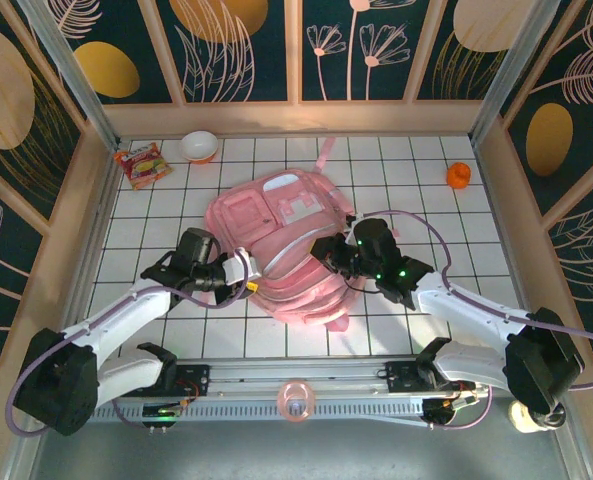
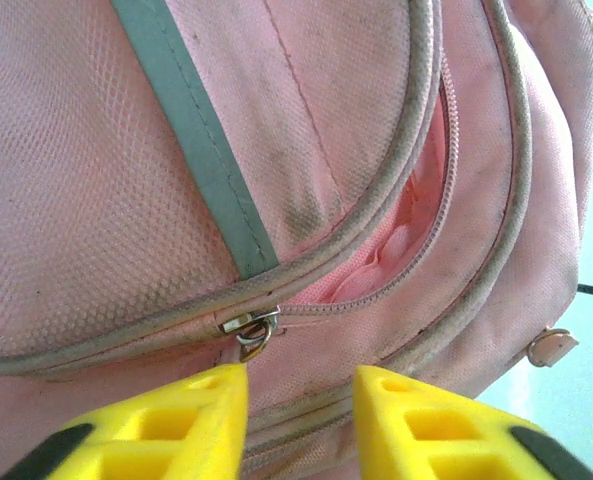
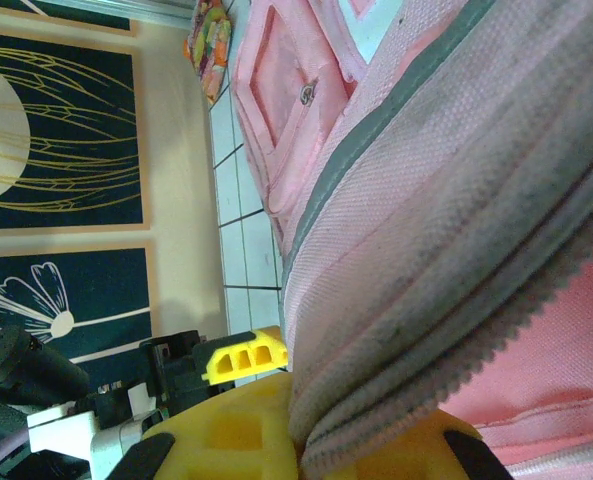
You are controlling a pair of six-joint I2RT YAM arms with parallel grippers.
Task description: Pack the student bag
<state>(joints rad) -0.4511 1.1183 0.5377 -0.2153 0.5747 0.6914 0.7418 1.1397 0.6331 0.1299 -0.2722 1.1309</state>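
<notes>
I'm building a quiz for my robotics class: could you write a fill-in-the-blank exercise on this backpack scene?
1. The student bag is ___ in colour.
2. The right gripper is ___ on the bag's fabric.
3. The left gripper hovers, jaws apart, just below the metal ___ pull.
4. The small orange object sits at the table's far ___ corner.
Missing words: pink; shut; zipper; right.
</notes>
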